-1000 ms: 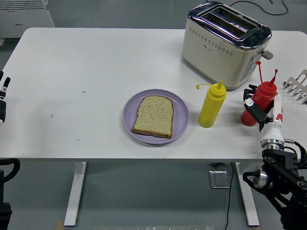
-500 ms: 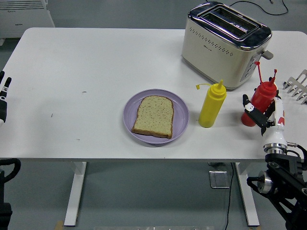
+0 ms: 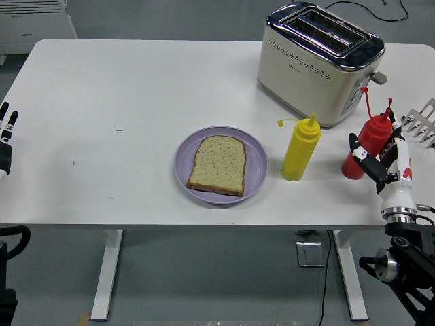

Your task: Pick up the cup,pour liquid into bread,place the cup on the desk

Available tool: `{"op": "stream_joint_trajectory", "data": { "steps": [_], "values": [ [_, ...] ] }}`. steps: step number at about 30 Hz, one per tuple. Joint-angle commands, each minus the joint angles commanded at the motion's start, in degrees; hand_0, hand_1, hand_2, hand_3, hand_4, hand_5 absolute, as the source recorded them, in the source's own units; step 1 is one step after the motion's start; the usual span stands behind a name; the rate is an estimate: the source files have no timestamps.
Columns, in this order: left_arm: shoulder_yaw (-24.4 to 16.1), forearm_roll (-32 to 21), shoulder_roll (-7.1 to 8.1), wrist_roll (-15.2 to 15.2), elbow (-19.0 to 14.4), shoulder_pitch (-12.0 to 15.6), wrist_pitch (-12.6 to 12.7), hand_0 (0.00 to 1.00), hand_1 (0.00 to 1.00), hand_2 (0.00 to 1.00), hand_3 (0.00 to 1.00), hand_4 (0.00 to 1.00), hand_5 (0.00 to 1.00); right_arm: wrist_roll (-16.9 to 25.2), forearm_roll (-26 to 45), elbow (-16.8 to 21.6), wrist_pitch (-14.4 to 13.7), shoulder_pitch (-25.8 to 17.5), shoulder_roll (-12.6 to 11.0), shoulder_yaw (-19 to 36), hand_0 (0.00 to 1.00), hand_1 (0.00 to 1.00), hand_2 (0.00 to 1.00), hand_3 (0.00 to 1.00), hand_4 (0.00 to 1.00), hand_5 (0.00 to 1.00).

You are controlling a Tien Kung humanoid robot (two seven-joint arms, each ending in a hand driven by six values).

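No cup shows. A red squeeze bottle (image 3: pixel 362 140) stands upright on the white table at the right, near the toaster. My right hand (image 3: pixel 376 163) is just to its lower right, with the fingers spread loosely against the bottle's side and not closed on it. A yellow squeeze bottle (image 3: pixel 300 151) stands to the left of the red one. A slice of brown bread (image 3: pixel 217 165) lies on a purple plate (image 3: pixel 256 163) at the table's middle front. My left hand (image 3: pixel 5 132) rests at the left edge with its fingers straight and holds nothing.
A cream and chrome toaster (image 3: pixel 316 61) stands at the back right, right behind the bottles. A white wire rack (image 3: pixel 423 121) shows at the right edge. The table's front edge runs close under my right hand.
My right hand has let go of the red bottle and drawn back to the right and toward the table's front edge. The bottle stays upright. The left hand has barely moved.
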Motion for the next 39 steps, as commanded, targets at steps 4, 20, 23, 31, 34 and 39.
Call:
{"op": "stream_joint_trajectory", "data": {
  "steps": [4, 20, 23, 31, 34, 39],
  "values": [
    [0.0, 0.0, 0.07, 0.0, 0.0, 0.1, 0.0, 0.837, 0.844, 0.860, 0.749, 0.666, 0.998, -1.1, -2.3, 3.2, 1.0, -2.5, -1.3, 1.9, 0.949, 0.887, 0.998, 0.998, 0.790, 0.144],
    [-0.3, -0.1, 0.22, 0.0, 0.0, -0.5, 0.0, 0.837, 0.843, 0.857, 0.743, 0.664, 0.998, 0.6, -3.3, 9.3, 2.6, -11.6, -4.5, 9.1, 0.935, 0.875, 0.988, 0.998, 0.822, 0.174],
    [-0.4, -0.1, 0.21, 0.0, 0.0, -0.5, 0.1, 0.837, 0.843, 0.857, 0.743, 0.664, 0.998, 1.2, -1.1, 9.5, 2.7, -12.0, -4.3, 11.5, 0.935, 0.875, 0.988, 0.998, 0.822, 0.174],
    [-0.5, -0.1, 0.18, 0.0, 0.0, -0.6, 0.1, 0.836, 0.841, 0.856, 0.741, 0.664, 0.998, -0.3, 2.3, 11.1, 5.6, -11.9, -3.1, 17.8, 0.844, 0.797, 0.867, 0.899, 0.788, 0.310],
    [-0.4, -0.1, 0.14, 0.0, 0.0, -0.6, 0.1, 0.836, 0.841, 0.856, 0.741, 0.664, 0.998, -3.1, 9.7, 10.9, 10.9, -10.8, -2.2, 21.6, 0.844, 0.797, 0.867, 0.899, 0.788, 0.310],
    [-0.4, -0.1, 0.11, 0.0, 0.0, -0.6, 0.1, 0.836, 0.841, 0.856, 0.740, 0.663, 0.998, -7.8, 21.6, 9.2, 17.5, -9.4, -0.9, 26.6, 0.800, 0.741, 0.774, 0.801, 0.668, 0.525]
  ]
}}
